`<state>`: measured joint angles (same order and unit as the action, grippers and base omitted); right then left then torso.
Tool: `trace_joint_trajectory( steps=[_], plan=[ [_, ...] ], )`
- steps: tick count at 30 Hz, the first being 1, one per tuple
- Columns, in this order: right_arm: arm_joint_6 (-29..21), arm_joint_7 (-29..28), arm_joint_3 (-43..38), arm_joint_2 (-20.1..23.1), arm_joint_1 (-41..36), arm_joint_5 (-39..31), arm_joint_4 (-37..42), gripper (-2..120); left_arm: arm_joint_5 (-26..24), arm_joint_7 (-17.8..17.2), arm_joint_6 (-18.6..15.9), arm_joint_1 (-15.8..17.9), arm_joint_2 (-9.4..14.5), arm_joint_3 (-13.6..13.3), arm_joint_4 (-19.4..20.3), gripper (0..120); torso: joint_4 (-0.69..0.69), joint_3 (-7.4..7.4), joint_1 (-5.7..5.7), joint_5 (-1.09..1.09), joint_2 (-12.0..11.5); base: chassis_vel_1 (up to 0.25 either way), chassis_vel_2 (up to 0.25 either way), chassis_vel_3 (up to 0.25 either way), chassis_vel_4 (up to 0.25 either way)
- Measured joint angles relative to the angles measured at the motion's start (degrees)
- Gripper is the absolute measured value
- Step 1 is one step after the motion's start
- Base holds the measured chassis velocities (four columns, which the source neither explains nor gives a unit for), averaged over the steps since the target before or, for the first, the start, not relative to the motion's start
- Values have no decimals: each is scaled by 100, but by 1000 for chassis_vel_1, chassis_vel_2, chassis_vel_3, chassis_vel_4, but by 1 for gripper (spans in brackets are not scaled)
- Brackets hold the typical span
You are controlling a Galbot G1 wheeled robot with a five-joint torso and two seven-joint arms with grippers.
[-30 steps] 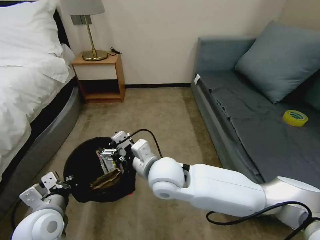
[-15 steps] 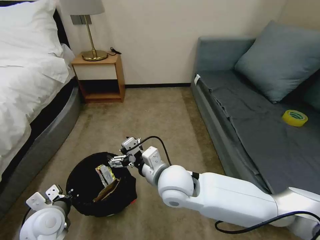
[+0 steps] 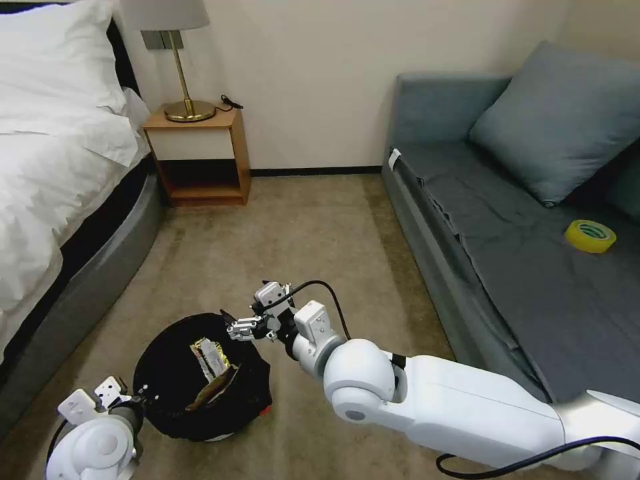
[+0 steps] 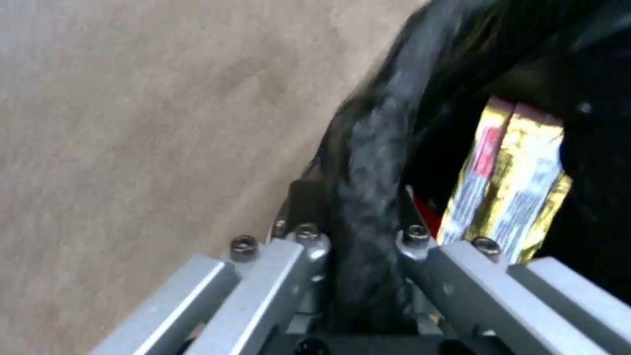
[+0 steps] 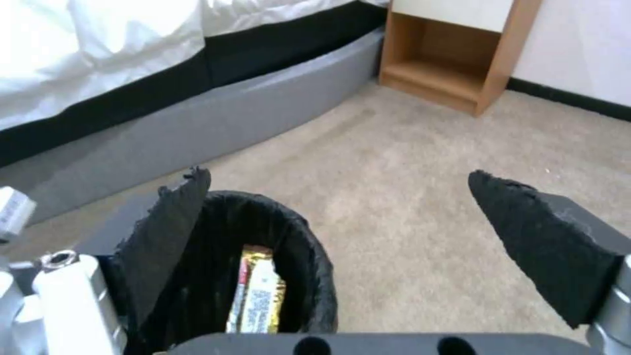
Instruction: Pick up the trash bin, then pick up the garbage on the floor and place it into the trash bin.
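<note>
I keep my left gripper (image 4: 355,236) clamped on the trash bin (image 3: 193,380) rim, steadying it on the carpet beside the bed, while my right gripper (image 3: 243,327), jaws apart, hovers above its wrapper (image 3: 212,357).

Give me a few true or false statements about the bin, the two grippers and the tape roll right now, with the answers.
1. The left gripper is clamped on the rim of the trash bin. True.
2. The right gripper is shut on a wrapper. False: its fingers are spread and hold nothing.
3. A yellow wrapper lies inside the bin. True.
4. The yellow tape roll is on the carpet. False: it sits on the grey sofa.
5. The bin rests on the bed. False: it is over the carpet, beside the bed.
</note>
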<state>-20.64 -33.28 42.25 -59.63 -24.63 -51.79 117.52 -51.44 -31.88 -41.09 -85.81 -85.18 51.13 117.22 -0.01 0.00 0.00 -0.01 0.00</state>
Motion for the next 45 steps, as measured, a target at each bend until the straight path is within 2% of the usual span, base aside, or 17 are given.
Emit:
trace_joint_trajectory(
  steps=[2, 9, 12, 14, 16, 17, 18, 19, 21, 24, 25, 29, 31, 34, 36, 39, 45],
  plan=[
    [0, 3, -73, 44, -73, -17, 33, 100, 374, 317, 82, -37, 0, 9, 23, 27, 0, 0, 0, 1, 0, 0, 0, 0, 0],
    [-15, 11, -276, 193, -293, -72, 127, 100, 870, 732, 217, -146, -5, 2, 138, 46, 0, 0, 0, 1, 0, 0, 0, 0, 0],
    [-16, 28, -453, 295, -434, -62, 242, 100, 1369, 1070, 456, -257, -9, 4, 289, 62, 0, 0, 0, 1, 0, 0, 0, 0, 0],
    [-17, 37, -566, 334, -494, -57, 289, 100, 1596, 1297, 629, -313, -9, 15, 357, 66, 1, 0, 0, 1, 0, 0, 0, 0, 0],
    [124, 203, -1131, 466, -798, 65, 414, 100, 2154, 2276, 1559, -463, 9, 80, 499, 75, 1, 0, 0, 3, 0, 0, 0, 0, 0],
    [373, 420, -1524, 554, -1018, 301, 457, 100, 2407, 2934, 2193, -544, 27, 117, 545, 79, 0, 0, 0, 2, 0, 0, 0, 0, 0],
    [586, 531, -1782, 603, -1176, 591, 472, 100, 2560, 3297, 2565, -598, 31, 140, 563, 84, -1, 0, 0, 2, 0, 0, 0, 0, 0],
    [586, 531, -1782, 603, -1176, 591, 472, 100, 2560, 3297, 2565, -598, 31, 140, 563, 84, -1, 0, 0, 2, 0, 0, 0, 0, 0],
    [1028, 595, -2401, 624, -1656, 1391, 509, 100, 2816, 3988, 3166, -715, 26, 167, 593, 93, 1, 0, 0, 3, 0, 0, 0, 0, 0],
    [1263, 662, -3368, 545, -2542, 2220, 643, 100, 3021, 4587, 3564, -854, 10, 102, 769, 99, 0, 0, 0, 3, 0, 0, 0, 0, 0],
    [1263, 662, -3368, 545, -2542, 2220, 643, 100, 3021, 4587, 3564, -854, 10, 102, 769, 99, 0, 0, 0, 3, 0, 0, 0, 0, 0],
    [1407, 920, -5042, 107, -3846, 3419, 1112, 100, 3240, 4930, 3810, -1032, 56, 10, 1095, 100, -1, 0, 0, 2, 0, 0, 0, 0, 0],
    [1395, 949, -5242, 11, -4033, 3617, 1184, 100, 3242, 4938, 3823, -1058, 66, -5, 1143, 100, 0, 0, 0, 3, 0, 0, 0, 0, 0],
    [1379, 990, -5886, -712, -5067, 4521, 1529, 100, 3340, 4993, 3842, -1162, 105, -93, 1306, 100, -3, 0, 0, 2, 0, 0, 0, 0, 0],
    [1357, 971, -5916, -831, -5171, 4579, 1569, 100, 3360, 4994, 3851, -1164, 107, -104, 1308, 100, -2, 0, 0, 3, 0, 0, 0, 0, 0],
    [1292, 844, -5887, -1473, -5810, 5025, 1715, 100, 3682, 4845, 4155, -1204, 82, -187, 1168, 100, 1, 0, 0, 1, 0, 0, 0, 0, 0],
    [1286, 984, -5788, -1774, -6413, 5432, 1701, 100, 3803, 4448, 4446, -1306, 87, -277, 915, 100, 0, 0, 0, -1, 0, 0, 0, 0, 0]
  ],
)
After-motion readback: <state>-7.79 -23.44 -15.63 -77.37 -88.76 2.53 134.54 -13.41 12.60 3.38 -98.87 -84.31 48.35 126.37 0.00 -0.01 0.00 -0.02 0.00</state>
